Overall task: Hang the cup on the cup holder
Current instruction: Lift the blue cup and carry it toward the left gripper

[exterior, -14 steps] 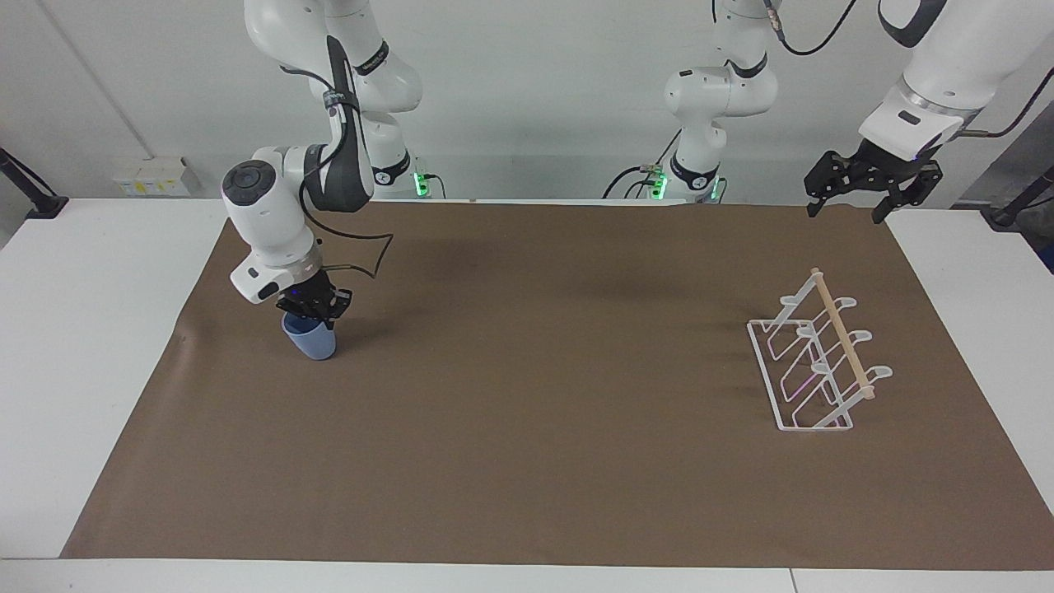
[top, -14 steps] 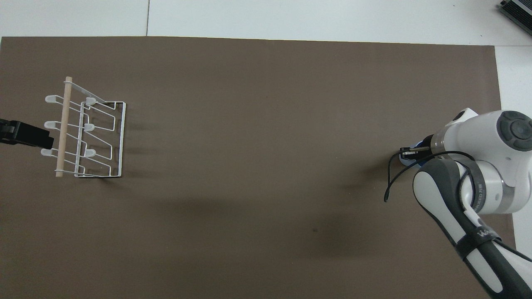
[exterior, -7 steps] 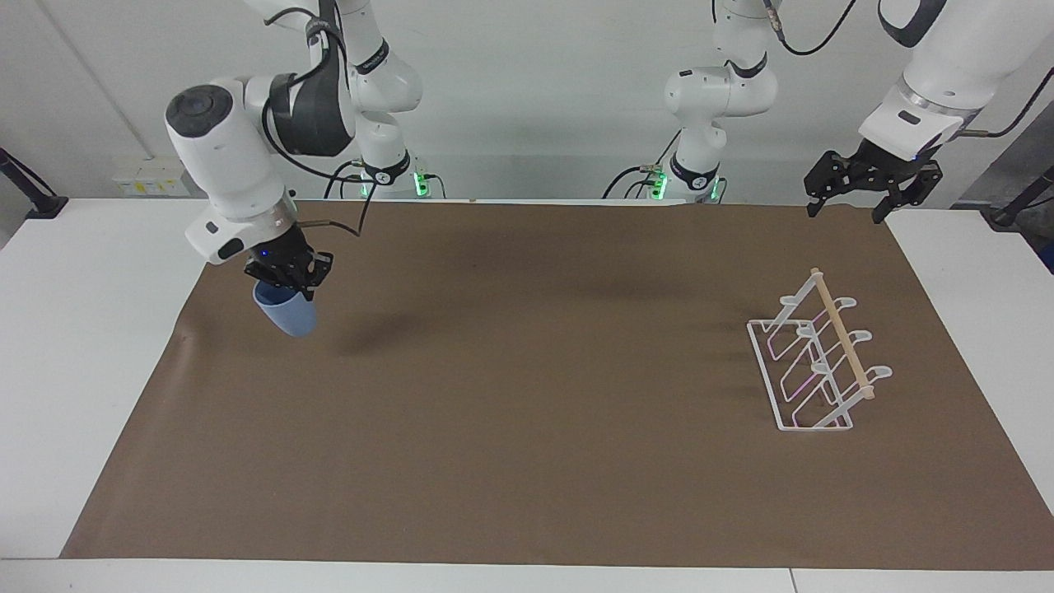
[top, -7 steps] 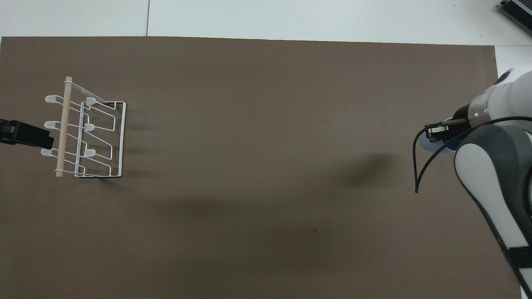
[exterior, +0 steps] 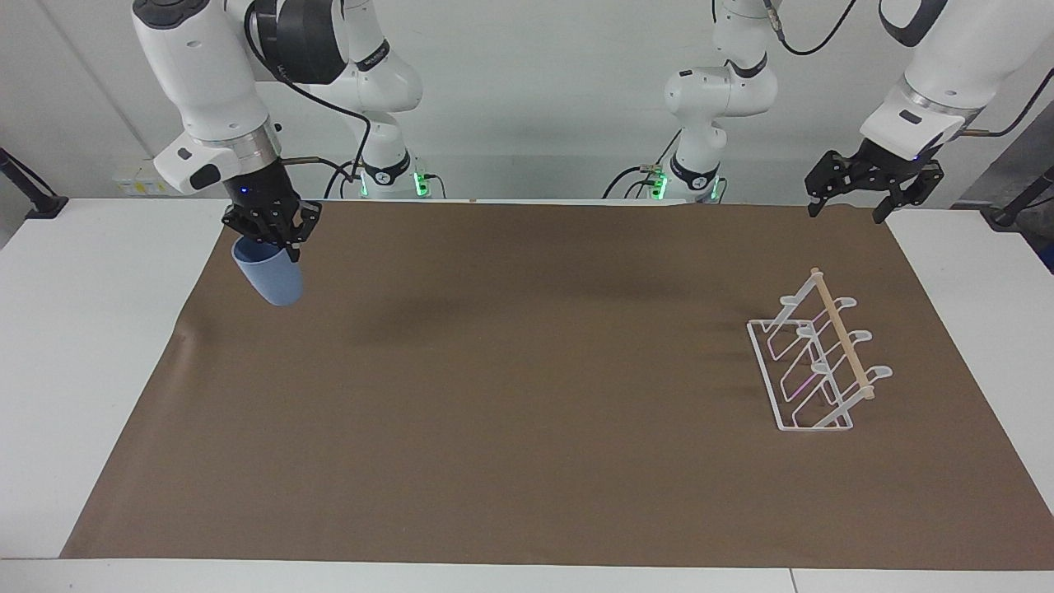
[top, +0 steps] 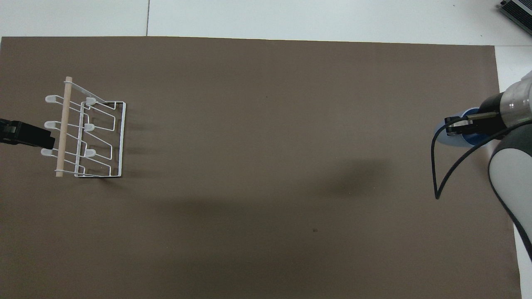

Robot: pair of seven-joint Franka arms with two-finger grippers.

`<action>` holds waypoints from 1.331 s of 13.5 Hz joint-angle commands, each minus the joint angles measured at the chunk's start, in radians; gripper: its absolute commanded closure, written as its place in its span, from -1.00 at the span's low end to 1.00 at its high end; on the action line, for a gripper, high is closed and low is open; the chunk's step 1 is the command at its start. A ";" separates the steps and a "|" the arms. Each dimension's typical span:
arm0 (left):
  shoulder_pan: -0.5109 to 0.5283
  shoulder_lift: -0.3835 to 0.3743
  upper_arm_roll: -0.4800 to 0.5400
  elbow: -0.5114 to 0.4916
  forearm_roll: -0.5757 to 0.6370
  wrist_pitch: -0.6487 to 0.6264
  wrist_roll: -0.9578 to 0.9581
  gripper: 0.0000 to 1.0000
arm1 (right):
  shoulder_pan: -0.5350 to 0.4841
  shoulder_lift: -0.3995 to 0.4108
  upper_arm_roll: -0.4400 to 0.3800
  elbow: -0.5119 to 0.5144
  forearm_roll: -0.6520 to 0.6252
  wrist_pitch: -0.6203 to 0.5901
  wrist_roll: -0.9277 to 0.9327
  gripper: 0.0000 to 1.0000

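Right gripper (exterior: 276, 239) up in the air over the brown mat (exterior: 527, 428) at the right arm's end of the counter (exterior: 82, 346), jaws clamped on the rim of the cup (exterior: 270, 278). Light-blue cup hanging clear of the mat, tilted, base pointing down and slightly toward the mat's middle, mouth up at the jaws. From overhead, much of the cup (top: 454, 139) visible around the right gripper's jaws, close to the mat's edge, with a black cable looping beside it. Faint shadow on the mat below, toward the middle. Cup holder (exterior: 815, 362) standing on the mat well apart, at the left arm's end: white wire base flat on the mat, slanted looped prongs, light wooden rod along the top, nothing hung on it. Left gripper (exterior: 873, 185) waiting in the air near the mat's corner nearest the robots, jaws spread wide, holding nothing; from overhead, only its dark tip (top: 25, 135) showing just beside the cup holder (top: 89, 133).
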 commanded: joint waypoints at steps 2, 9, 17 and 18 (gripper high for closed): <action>0.018 -0.026 -0.003 -0.030 0.009 0.016 0.006 -1.00 | -0.005 0.001 0.081 0.004 0.129 0.037 -0.023 1.00; -0.007 -0.028 -0.014 -0.041 -0.092 0.047 0.160 -1.00 | -0.003 0.002 0.438 0.001 0.525 0.308 0.299 1.00; -0.048 -0.031 -0.025 -0.041 -0.177 0.033 0.765 -1.00 | 0.204 0.007 0.497 0.001 1.036 0.655 0.621 1.00; -0.050 -0.032 -0.025 -0.041 -0.177 0.025 0.860 -1.00 | 0.204 0.002 0.498 0.001 1.096 0.655 0.643 1.00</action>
